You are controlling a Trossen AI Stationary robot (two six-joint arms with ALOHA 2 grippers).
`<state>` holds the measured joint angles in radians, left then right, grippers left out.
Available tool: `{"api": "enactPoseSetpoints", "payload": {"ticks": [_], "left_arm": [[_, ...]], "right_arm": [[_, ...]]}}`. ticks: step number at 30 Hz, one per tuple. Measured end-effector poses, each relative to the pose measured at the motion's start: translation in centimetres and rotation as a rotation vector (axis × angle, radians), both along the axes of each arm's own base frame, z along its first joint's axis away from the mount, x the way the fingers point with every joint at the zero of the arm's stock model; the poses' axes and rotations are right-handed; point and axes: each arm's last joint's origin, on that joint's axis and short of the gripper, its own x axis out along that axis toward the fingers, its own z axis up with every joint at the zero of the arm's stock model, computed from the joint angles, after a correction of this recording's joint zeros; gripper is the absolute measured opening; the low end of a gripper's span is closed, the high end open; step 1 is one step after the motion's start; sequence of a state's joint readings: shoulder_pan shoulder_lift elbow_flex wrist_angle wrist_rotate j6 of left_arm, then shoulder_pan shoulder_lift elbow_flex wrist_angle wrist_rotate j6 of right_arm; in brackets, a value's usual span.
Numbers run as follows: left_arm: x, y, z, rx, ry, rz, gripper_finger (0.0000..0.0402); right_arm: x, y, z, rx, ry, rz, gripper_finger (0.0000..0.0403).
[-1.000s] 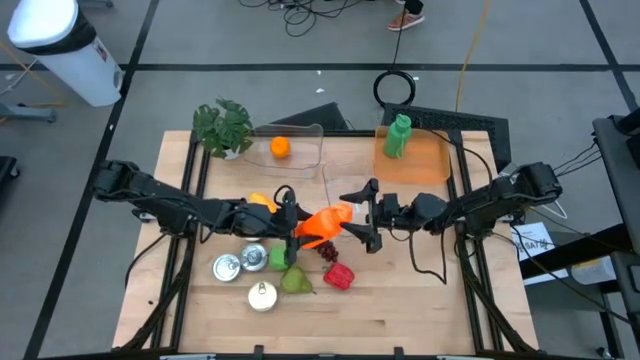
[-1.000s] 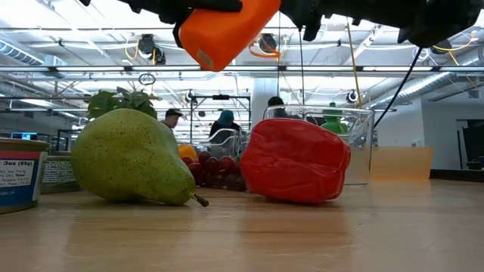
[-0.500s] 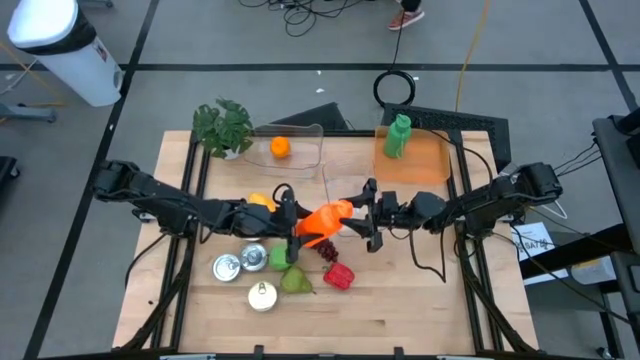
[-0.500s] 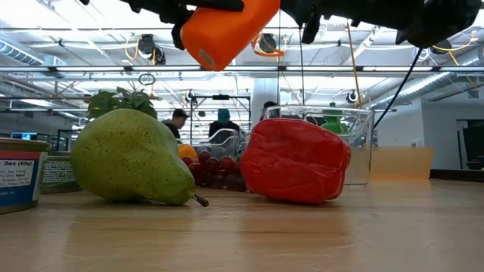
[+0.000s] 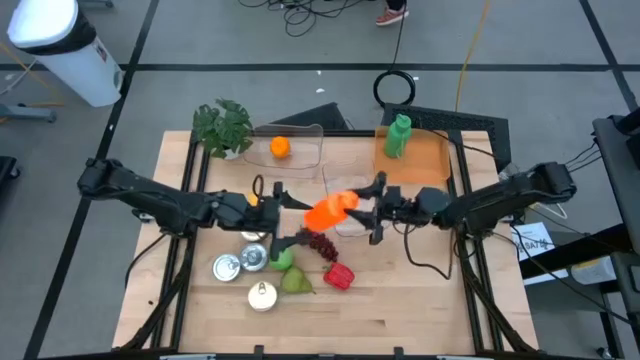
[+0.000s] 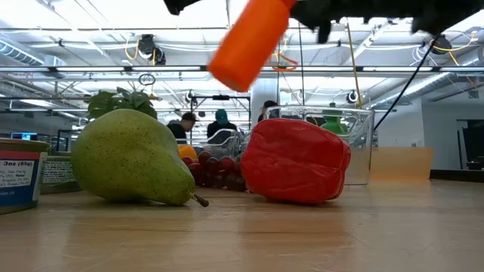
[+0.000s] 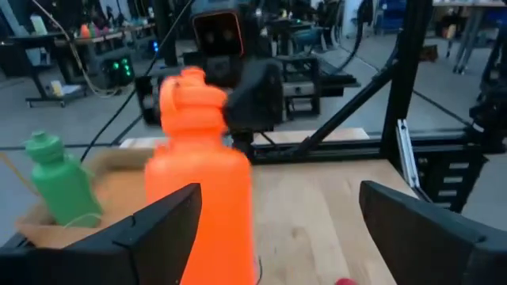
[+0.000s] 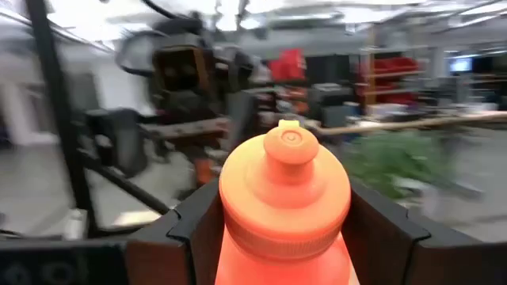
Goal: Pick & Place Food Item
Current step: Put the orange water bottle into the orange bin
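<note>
An orange squeeze bottle hangs in the air above the middle of the table, tilted in the low view. My right gripper comes from the table's right and is shut on its cap end. My left gripper stands wide open just left of the bottle's base. In the left wrist view its fingers flank the bottle without holding it. Below lie a green pear, a red pepper and dark grapes. My right gripper pinches the orange bottle between its two fingers at the shoulder just below the cap. The cap faces back toward the wrist. The fingers come level from the table's right and lie along the bottle. It is lifted clear, base end slanting down toward the left.
Two cans and a green item sit near the pear. A clear container holds an orange at the far side, next to a plant. A green bottle stands on an orange tray.
My left gripper has opened, let go of the orange bottle and drawn back toward the table's left. The bottle stays in my right gripper and has tipped, its base end swinging down while the cap end shifts slightly toward the right and far side.
</note>
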<state>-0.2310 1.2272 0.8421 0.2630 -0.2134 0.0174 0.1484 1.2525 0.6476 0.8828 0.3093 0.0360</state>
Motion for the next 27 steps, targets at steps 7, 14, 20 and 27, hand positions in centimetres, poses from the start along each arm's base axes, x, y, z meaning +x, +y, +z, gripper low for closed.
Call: {"api": "enactPoseSetpoints", "payload": {"ticks": [7, 14, 20, 27], "left_arm": [[-0.7, 0.2, 0.0, -0.026, 0.047, 0.011, 0.0363], [-0.5, 0.2, -0.3, -0.013, 0.061, 0.01, 0.0356], [-0.5, 0.2, -0.2, -0.01, 0.051, 0.009, 0.0364], [-0.5, 0.2, -0.1, -0.009, 0.048, 0.009, 0.0358]], "right_arm": [[-4.2, -1.1, 1.1, -0.013, 0.209, -0.52, 0.0202], [-7.3, -2.1, 0.3, -0.046, 0.312, -1.007, 0.0201], [-9.6, -4.2, -0.9, -0.032, 0.312, -1.155, 0.0201], [-12.0, -7.7, -1.8, 0.016, 0.281, -1.242, 0.0201]]}}
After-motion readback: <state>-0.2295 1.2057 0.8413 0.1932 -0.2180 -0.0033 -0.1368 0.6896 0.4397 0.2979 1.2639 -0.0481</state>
